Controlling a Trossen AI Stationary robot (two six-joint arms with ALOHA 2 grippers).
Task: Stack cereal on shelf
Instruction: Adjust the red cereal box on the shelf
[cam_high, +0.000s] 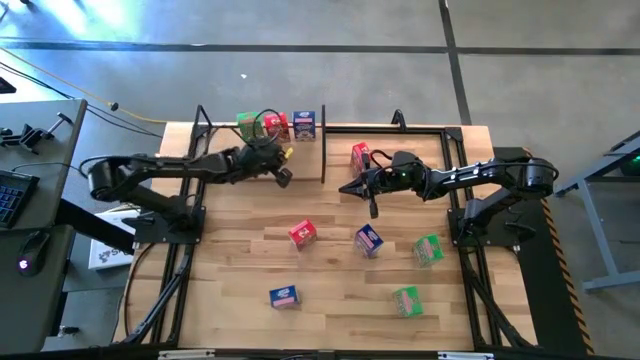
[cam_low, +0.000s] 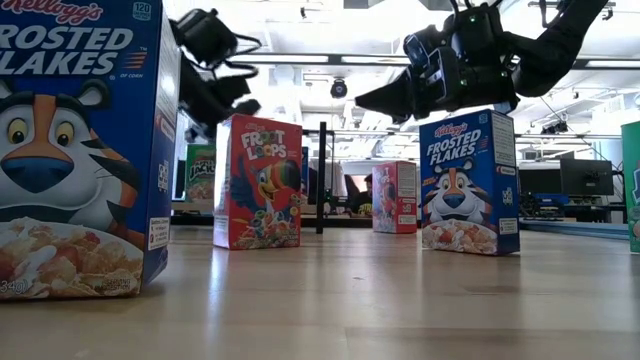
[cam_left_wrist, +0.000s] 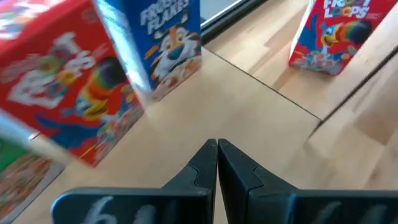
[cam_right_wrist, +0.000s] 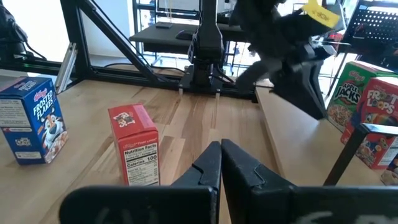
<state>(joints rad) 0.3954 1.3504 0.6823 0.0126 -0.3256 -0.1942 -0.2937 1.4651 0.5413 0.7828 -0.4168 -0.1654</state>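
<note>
While three boxes are being kept on the shelf, green, red and blue, the left gripper is being held clenched and empty just in front. Right of the divider, one red box is standing; the right gripper is clenched, empty, above the table, where five boxes are scattered.

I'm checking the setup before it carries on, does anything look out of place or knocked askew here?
Nothing looks spilled or damaged. Five cereal boxes sit scattered at mixed angles on the tabletop, such as the red box and blue box, which fits an unfinished stacking job. Both the left gripper and right gripper are shut and empty.
</note>
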